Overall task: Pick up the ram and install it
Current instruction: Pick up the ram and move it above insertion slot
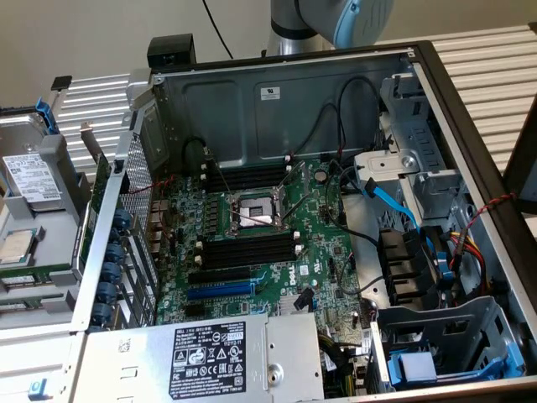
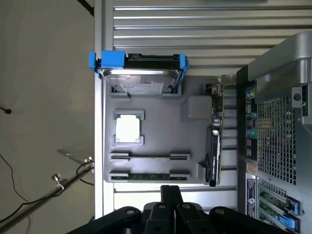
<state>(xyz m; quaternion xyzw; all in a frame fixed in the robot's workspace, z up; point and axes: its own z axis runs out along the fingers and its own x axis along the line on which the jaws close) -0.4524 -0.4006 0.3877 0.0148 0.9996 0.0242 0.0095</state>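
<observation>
Fingers of the gripper [image 2: 170, 192] are pressing together, holding nothing, hovering over the ram [image 2: 148, 176] lying in the grey parts tray [image 2: 195, 141].

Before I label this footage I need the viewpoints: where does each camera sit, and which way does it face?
Exterior view: off the arm, above, looking down into the open computer case at the motherboard; the arm's base shows behind it.
Wrist view: on the wrist, looking down at the grey parts tray with hard drive, processor and ram; gripper in frame.
Shared: the tray and the case.
</observation>
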